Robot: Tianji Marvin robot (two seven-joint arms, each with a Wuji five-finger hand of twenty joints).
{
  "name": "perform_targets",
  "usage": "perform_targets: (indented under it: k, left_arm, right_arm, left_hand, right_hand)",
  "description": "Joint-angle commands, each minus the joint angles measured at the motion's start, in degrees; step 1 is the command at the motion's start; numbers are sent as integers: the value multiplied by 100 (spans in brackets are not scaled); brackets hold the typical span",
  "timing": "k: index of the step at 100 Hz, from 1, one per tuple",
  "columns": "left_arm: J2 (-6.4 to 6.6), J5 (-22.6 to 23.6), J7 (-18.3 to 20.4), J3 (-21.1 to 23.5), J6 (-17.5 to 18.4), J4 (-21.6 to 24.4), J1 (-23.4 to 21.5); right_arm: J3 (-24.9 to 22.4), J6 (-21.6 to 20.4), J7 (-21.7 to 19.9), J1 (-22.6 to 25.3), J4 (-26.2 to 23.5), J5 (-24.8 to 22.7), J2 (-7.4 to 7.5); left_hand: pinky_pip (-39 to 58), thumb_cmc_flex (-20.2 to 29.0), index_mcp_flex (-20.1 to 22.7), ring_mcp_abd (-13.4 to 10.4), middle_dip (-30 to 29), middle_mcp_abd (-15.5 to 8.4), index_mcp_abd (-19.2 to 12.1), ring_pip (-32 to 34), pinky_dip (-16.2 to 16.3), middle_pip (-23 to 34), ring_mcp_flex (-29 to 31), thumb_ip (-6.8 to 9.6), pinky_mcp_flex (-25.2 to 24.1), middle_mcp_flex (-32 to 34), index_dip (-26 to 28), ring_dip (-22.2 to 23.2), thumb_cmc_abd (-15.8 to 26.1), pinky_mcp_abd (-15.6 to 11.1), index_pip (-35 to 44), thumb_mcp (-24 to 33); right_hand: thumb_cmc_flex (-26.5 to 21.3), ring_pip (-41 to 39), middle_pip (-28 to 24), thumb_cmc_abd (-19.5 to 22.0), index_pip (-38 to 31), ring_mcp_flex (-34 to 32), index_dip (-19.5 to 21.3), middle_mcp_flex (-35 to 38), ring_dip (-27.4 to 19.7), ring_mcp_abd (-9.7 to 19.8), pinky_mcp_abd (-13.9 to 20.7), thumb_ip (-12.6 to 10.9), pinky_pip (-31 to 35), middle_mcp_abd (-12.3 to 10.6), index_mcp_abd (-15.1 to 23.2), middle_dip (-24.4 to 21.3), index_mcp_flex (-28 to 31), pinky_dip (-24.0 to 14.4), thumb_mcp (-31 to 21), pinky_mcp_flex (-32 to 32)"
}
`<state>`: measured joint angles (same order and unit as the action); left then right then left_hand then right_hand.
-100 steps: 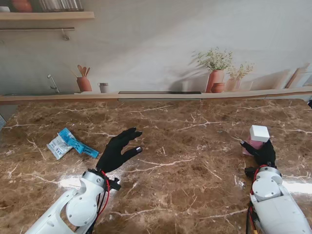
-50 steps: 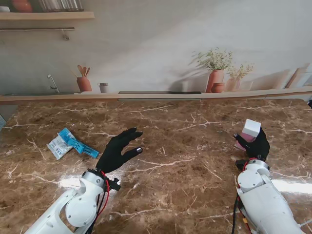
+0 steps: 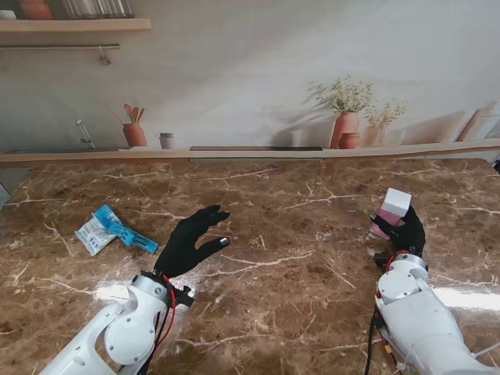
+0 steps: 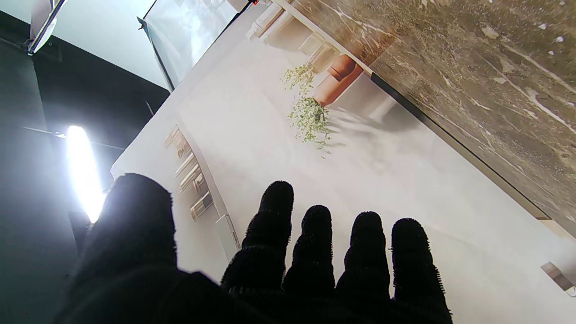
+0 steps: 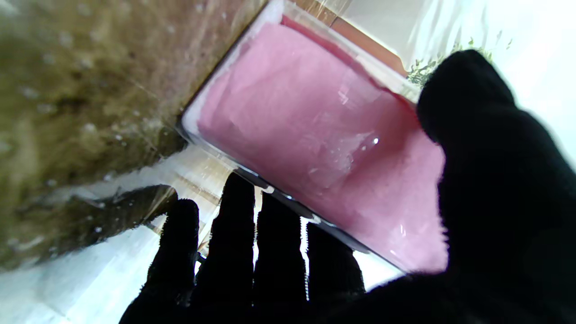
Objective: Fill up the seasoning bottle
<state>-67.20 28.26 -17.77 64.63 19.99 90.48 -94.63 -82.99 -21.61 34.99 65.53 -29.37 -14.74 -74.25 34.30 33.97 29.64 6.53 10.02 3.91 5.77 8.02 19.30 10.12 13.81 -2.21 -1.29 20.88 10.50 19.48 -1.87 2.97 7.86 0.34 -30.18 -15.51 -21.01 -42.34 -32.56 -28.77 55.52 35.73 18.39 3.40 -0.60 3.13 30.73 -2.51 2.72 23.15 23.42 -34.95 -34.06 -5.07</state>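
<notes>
Seasoning bottle (image 3: 391, 212): white cap, pink contents, upright, between thumb and fingers of right hand (image 3: 406, 233).
Refill sachet (image 3: 113, 228): lies flat, to the left of left hand (image 3: 190, 241), whose fingers are spread and empty.
Risk: tilted bottle may slip on the glove fabric; capped, nothing pours in.

Glossy marble-look table (image 3: 297, 258) – clear plastic bottle (image 5: 315, 135) – matt knitted gloves.

Brown marble table (image 3: 297, 258) — blue-and-white packets (image 3: 112, 228) lying flat (left side)
</notes>
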Motion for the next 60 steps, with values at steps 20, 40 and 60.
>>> perform_targets:
  k: [20,40,60]
  left_arm:
    - [1,29,-4,-62,-22,40,-21]
    - [4,46,-4,-70,-26,58,-19]
    - [7,49,13,-83,-52,82,-13]
  right_arm:
    - [-32,-10,-396,150,-94,172,-35]
    - [-72,-3,-572,158,-147,253,-18]
    - [-126,-48,-761,112,-164,369,-14]
  left_hand:
    - [-148,120,44,-275,30,-132,-230,-82,31,-28,64,116,-71,36,61,-31,-26,-207,79,-113]
    - [-226,136,70,-275,27,-118,-270,-95,-14,-36,52,115,-74,20,76,-37,-16,-202,98,-112]
    - [-247,142,85,-276,28,-128,-291,-96,-30,-33,49,113,-60,14,93,-37,-15,-195,115,-115]
  right_hand:
    - [656,-1228,-1186,-1676,2490,19,-2423,-80,1321,79,-62,693,235,-398,-829,1387,-422,-114,-3587,54]
    - [906,-3124,-2093,-1654,1884,2088,-2146,-1478,2732,356,426,779,159,-571,-378,2980,-511,-379,-3496,599]
    - [1056,1027,877,-1748,616,2347,-686,-2687,216,170,522,821,-82,140,542,357,221,-662,-3541,794]
